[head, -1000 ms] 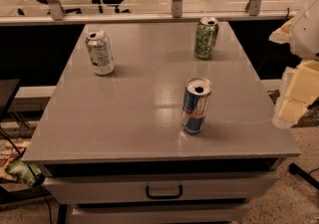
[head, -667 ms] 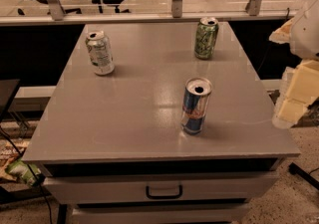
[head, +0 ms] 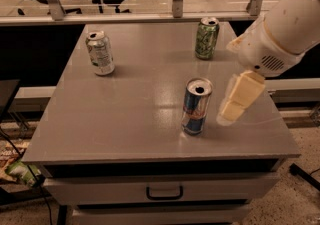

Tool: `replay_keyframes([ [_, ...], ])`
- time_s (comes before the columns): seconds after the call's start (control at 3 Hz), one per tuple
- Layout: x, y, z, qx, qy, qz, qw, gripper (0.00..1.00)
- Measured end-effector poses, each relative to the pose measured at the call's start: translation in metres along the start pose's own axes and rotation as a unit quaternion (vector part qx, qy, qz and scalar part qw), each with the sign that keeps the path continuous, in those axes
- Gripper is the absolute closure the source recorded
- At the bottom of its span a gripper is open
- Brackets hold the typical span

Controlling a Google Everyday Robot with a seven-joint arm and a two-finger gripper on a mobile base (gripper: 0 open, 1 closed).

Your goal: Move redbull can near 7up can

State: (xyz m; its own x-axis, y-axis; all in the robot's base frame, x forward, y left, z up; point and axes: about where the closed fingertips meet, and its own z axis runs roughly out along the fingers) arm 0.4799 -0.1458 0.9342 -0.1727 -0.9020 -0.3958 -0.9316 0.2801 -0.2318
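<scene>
Redbull can stands upright on the counter, near the front edge, a bit R of the middle. Pincer hangs just beside it on the R, pointing down, w/o touching it. It's wide open. 7up can stands at back L, well apart from the redbull can. Green can stands at back R.

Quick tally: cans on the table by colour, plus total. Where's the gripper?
Blue-and-silver: 1, the redbull can
Silver-white: 1, the 7up can
Green: 1, the green can
Total: 3 cans
The gripper hangs beside the redbull can, on its right in the camera view, with a small gap showing between them.
</scene>
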Motion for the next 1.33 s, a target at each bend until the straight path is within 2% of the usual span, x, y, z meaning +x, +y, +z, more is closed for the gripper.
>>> replay_keyframes([
  [0.33,-0.021,-0.004,0.031,-0.008,-0.041,0.004,0.9991,0.00],
  [0.67,-0.036,-0.002,0.048,-0.018,-0.071,-0.002,0.9973,0.00],
  [1.0,-0.045,0.002,0.055,-0.034,-0.083,-0.010,0.9959,0.18],
  [1.33,-0.047,0.006,0.054,-0.049,-0.092,-0.011,0.9945,0.40],
])
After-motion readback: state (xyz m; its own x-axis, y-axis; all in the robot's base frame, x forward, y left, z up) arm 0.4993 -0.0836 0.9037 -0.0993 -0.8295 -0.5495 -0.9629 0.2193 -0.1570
